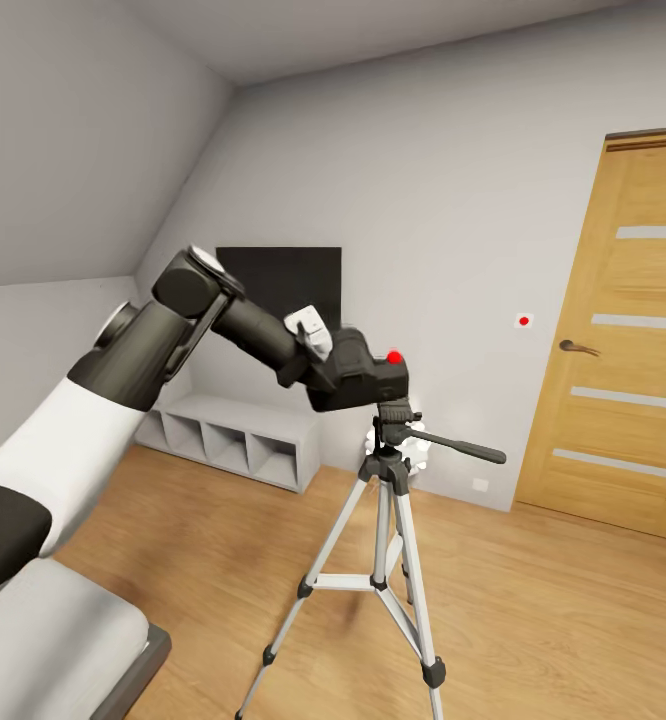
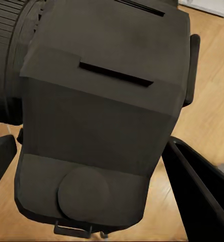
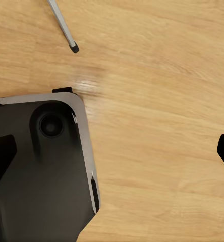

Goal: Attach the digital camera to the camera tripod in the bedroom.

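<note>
The camera [image 1: 358,378] is held by the left hand [image 1: 323,372] just above the black head of the tripod [image 1: 385,520] — its base looks about level with the mounting plate, touching or nearly so. The hand is clamped on the camera body; in the left wrist view the camera [image 2: 99,116] sits between the fingers [image 2: 198,191]. The right hand [image 3: 112,156] is spread apart over the wood floor [image 3: 157,101]. For a clean seat, the camera should be lowered straight and level — centred on the plate, the long handle [image 1: 458,447] not nudged.
</note>
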